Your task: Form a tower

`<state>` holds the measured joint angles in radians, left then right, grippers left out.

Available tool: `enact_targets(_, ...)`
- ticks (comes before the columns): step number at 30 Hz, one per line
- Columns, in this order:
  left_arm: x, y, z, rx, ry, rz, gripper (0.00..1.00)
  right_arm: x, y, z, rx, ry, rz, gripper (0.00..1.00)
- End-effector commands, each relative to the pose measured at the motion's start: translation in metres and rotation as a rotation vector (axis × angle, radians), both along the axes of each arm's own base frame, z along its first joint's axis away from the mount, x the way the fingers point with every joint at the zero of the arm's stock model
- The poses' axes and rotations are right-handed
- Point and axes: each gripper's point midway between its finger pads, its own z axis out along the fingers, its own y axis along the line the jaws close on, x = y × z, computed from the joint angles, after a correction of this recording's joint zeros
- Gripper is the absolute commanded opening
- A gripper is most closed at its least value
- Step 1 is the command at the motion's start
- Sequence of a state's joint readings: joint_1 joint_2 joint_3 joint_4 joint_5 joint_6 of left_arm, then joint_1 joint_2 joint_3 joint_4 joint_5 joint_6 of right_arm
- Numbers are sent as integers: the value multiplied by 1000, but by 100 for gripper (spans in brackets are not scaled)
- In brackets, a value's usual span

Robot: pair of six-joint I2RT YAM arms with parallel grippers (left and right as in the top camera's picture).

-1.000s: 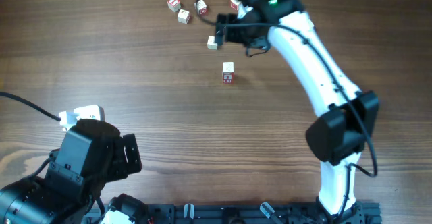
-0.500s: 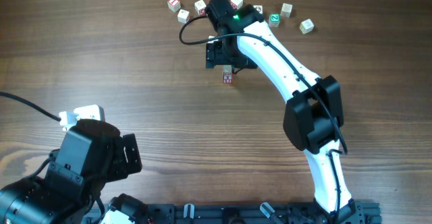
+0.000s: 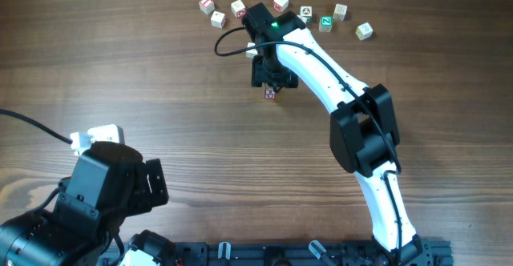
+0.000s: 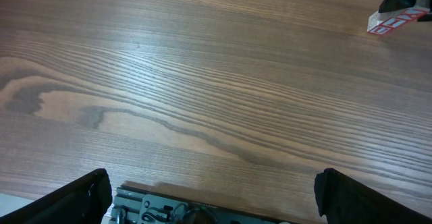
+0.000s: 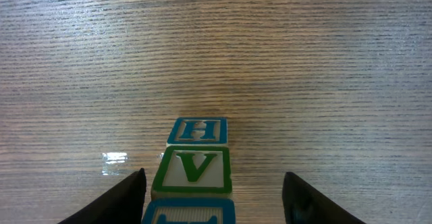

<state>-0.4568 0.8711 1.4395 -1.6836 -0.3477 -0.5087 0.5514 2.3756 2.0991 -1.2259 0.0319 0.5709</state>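
Wood-grain table (image 3: 120,58): narrow tower (image 5: 196,166) of pale wooden cubes, blue and green letters, straddled by right gripper (image 5: 212,180), fingers apart, not touching, probably for squaring up. Left gripper (image 4: 212,180) held wide, empty, aside.

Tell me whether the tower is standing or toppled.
Standing. The right wrist view shows the tower as one straight column of cubes between the fingers of the right gripper, with none lying beside it.

Overhead cam straight down on table (image 3: 120,74), my L wrist cam high, slanting across it, my R wrist cam close above tower (image 5: 196,166), all 3 share tower.
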Motion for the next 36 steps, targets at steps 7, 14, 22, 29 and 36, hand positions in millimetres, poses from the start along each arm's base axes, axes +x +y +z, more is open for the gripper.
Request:
enact_targets(7,0,4,1,20,-7,-1,100,0,1,-9,-18,1,-66,48)
enact_targets(14,0,4,1,20,-7,0,100,0,7,-9,7,3,-89,45)
enact_targets(22,0,4,1,20,-7,-1,100,-1,13,-9,7,-7,-20,52)
enact_targets(29,0,4,1,20,-7,0,100,1,9,-15,-21,-13,-11,57)
enact_targets(36,0,4,1,20,-7,0,100,1,12,-34,-22,9,-7,46)
